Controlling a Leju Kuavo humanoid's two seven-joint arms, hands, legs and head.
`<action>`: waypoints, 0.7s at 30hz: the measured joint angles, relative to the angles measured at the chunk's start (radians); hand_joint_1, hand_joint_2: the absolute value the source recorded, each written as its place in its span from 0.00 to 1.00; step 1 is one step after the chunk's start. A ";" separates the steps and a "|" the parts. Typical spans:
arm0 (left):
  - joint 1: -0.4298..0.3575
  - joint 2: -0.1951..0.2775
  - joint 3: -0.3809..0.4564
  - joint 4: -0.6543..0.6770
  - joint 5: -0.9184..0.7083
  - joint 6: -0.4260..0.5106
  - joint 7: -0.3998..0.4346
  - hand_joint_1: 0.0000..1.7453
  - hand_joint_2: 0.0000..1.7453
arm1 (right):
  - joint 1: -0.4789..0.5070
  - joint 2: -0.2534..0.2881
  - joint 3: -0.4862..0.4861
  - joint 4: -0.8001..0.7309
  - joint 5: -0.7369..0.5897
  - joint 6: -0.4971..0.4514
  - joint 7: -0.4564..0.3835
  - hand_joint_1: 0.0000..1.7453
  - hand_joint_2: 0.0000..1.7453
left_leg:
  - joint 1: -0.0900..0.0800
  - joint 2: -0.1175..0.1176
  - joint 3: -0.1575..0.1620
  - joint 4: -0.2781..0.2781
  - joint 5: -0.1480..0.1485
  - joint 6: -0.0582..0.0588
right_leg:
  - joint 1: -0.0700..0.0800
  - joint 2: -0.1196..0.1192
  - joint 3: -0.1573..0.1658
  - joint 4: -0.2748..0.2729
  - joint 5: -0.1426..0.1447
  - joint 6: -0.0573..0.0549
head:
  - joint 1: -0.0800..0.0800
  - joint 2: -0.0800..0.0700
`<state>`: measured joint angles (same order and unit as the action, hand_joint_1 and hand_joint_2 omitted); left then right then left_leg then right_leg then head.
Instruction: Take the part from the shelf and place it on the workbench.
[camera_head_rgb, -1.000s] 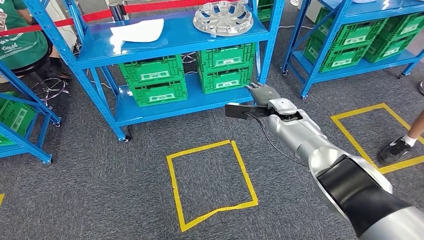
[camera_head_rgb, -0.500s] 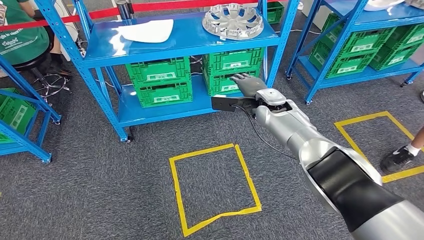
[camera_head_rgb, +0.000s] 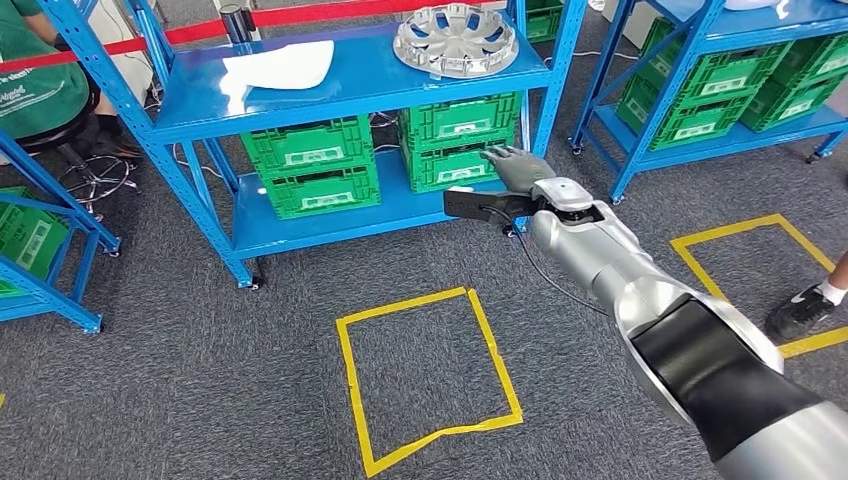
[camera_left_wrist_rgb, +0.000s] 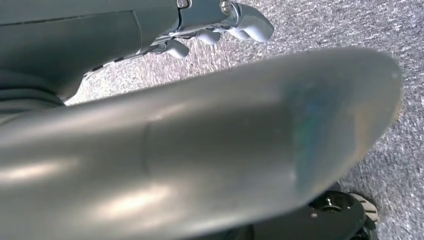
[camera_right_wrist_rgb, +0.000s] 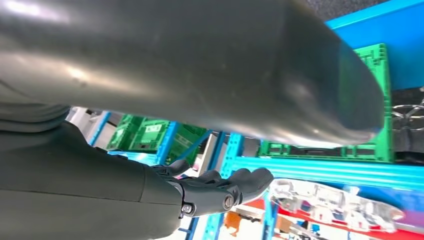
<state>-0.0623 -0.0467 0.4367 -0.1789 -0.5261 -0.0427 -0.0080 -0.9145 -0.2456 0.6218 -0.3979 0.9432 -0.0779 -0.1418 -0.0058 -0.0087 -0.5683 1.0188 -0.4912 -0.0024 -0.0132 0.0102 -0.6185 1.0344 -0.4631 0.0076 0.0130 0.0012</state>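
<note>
Part (camera_head_rgb: 456, 40), a silver wheel cover with open spokes, lies flat on the top board of the blue shelf (camera_head_rgb: 190, 105), at its right end, and nothing touches it. A white sheet (camera_head_rgb: 279, 64) lies to the left of it on the same board. Below, green crates (camera_head_rgb: 314, 163) stand in two stacks on the lower board. The right hand (camera_head_rgb: 520, 168) is stretched out in front of the right stack, lower than the part and well apart from it; its fingers are spread and it holds nothing. The left hand (camera_left_wrist_rgb: 220, 22) hangs over the grey carpet with its fingers stretched out and nothing between them. On the near floor, yellow tape (camera_head_rgb: 430, 372) marks a square.
</note>
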 joint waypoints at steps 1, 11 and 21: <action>0.001 0.000 0.000 0.000 -0.005 0.000 0.000 0.00 0.00 | 0.011 -0.011 0.000 -0.002 -0.004 -0.010 -0.002 0.00 0.00 | 0.000 0.000 0.000 0.000 0.000 -0.001 | 0.000 -0.001 0.001 0.000 0.000 0.000 | 0.000 0.000; 0.006 -0.002 0.000 0.000 -0.021 0.000 -0.013 0.00 0.00 | 0.083 -0.090 -0.004 -0.049 -0.027 -0.032 -0.005 0.00 0.00 | -0.002 0.000 0.000 0.002 0.000 0.000 | -0.001 -0.001 0.003 -0.003 0.002 0.002 | 0.000 0.000; 0.007 -0.002 0.000 0.000 -0.015 -0.001 -0.015 0.00 0.00 | 0.086 -0.091 -0.004 -0.074 -0.021 -0.014 0.001 0.00 0.00 | -0.002 -0.001 0.000 0.002 -0.001 0.000 | -0.002 -0.002 0.004 -0.004 0.002 0.003 | 0.000 0.000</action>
<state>-0.0553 -0.0492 0.4364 -0.1789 -0.5409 -0.0434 -0.0229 -0.8288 -0.3365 0.6176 -0.4723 0.9224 -0.0916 -0.1405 -0.0075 -0.0094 -0.5686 1.0211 -0.4918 -0.0024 -0.0150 0.0084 -0.6141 1.0308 -0.4611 0.0109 0.0134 0.0011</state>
